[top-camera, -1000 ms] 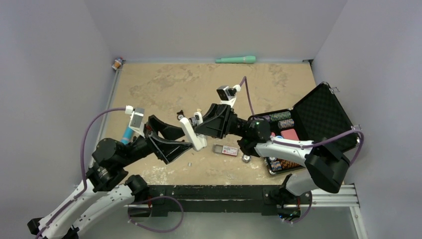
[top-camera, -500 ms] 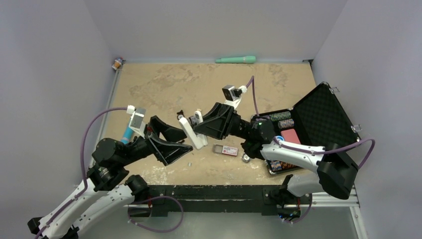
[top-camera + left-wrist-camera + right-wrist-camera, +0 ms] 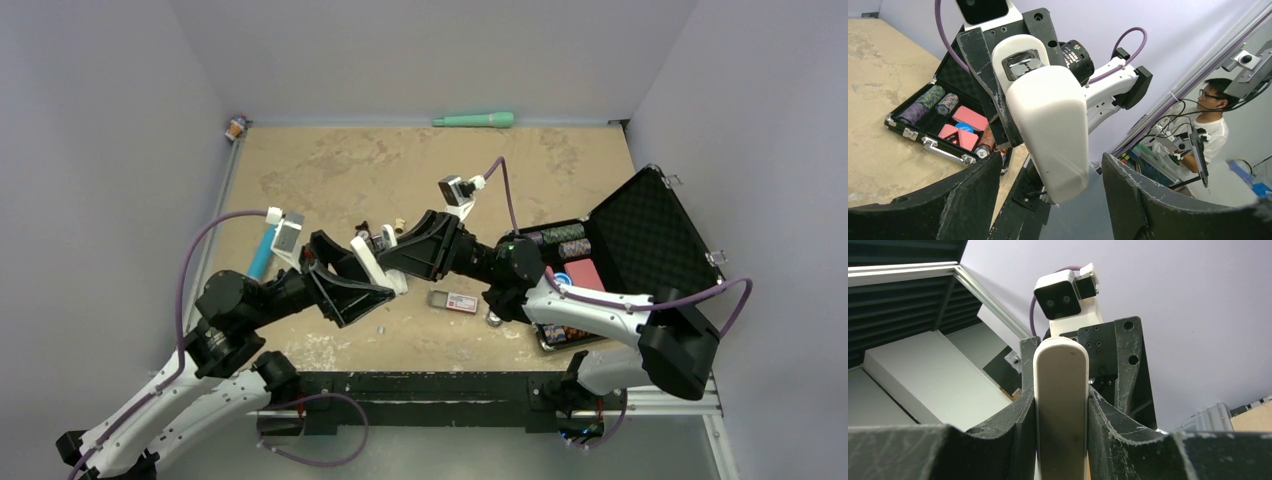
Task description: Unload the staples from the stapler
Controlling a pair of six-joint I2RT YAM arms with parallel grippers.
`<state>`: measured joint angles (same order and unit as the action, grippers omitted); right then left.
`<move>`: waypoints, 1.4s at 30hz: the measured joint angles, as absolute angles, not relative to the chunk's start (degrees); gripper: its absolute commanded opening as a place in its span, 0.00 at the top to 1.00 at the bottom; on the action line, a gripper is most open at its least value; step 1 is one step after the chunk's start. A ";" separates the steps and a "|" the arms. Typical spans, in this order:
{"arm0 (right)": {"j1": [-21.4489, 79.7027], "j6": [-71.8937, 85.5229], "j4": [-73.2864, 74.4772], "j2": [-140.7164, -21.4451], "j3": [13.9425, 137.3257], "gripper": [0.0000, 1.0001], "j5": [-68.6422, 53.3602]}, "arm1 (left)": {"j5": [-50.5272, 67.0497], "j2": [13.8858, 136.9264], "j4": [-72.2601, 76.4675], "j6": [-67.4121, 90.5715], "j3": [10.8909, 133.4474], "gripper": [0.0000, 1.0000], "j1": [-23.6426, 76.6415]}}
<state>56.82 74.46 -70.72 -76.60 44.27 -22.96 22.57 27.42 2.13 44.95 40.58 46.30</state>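
Our left pincer point(image 3: 1050, 162) stands apart, 1 scuffed black finger on either side of the smooth, rounded white plastic stapler point(image 3: 1048, 115), neither touching it. We should close squarely on its body before pulling. The staples point(image 3: 380, 328), 1 tiny grey metal strip, seem to lie near the worktop's point(image 3: 330, 170) near edge. Our right pincer point(image 3: 1060, 405) is clamped on the stapler.

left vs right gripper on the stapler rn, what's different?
Contact: the right gripper has its fingers pressed against both sides of the white stapler. The left gripper has its fingers clear of it, with a gap on each side.
Opening: the left gripper is spread wide, the right gripper only as wide as the stapler.
Load: the right gripper alone holds the stapler.
Shared: both straddle the same stapler, coming from opposite sides.
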 measured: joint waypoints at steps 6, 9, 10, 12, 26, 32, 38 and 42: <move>57.10 73.78 -69.65 -76.38 44.27 1.00 -21.56 | 22.06 29.15 1.96 44.91 40.58 0.35 46.30; 57.17 72.97 -68.79 -75.90 44.23 1.00 -20.78 | 22.09 29.93 2.02 45.06 40.60 0.51 46.30; 57.17 72.31 -68.12 -75.66 44.23 1.00 -20.47 | 22.44 30.39 2.22 45.25 40.66 0.56 46.30; 57.10 71.79 -67.66 -75.66 44.21 1.00 -20.18 | 23.14 31.22 2.50 45.47 41.06 0.59 46.37; 57.43 68.73 -67.13 -75.24 43.75 1.00 -18.94 | 23.64 32.82 2.22 46.04 41.43 1.00 46.37; 57.78 64.62 -60.77 -73.30 43.68 0.88 -18.65 | 21.21 31.94 -5.61 45.89 43.31 1.00 46.59; 58.87 57.82 -49.67 -68.55 43.68 0.73 -15.40 | 18.55 29.50 -12.73 46.37 44.07 1.00 47.07; 59.37 56.25 -47.48 -68.18 43.68 0.50 -14.87 | 17.80 28.58 -15.14 46.68 44.01 1.00 47.18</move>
<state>59.37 56.25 -47.48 -68.18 43.68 -14.87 17.80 28.58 -15.14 46.68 44.01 47.18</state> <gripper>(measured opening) 0.367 0.411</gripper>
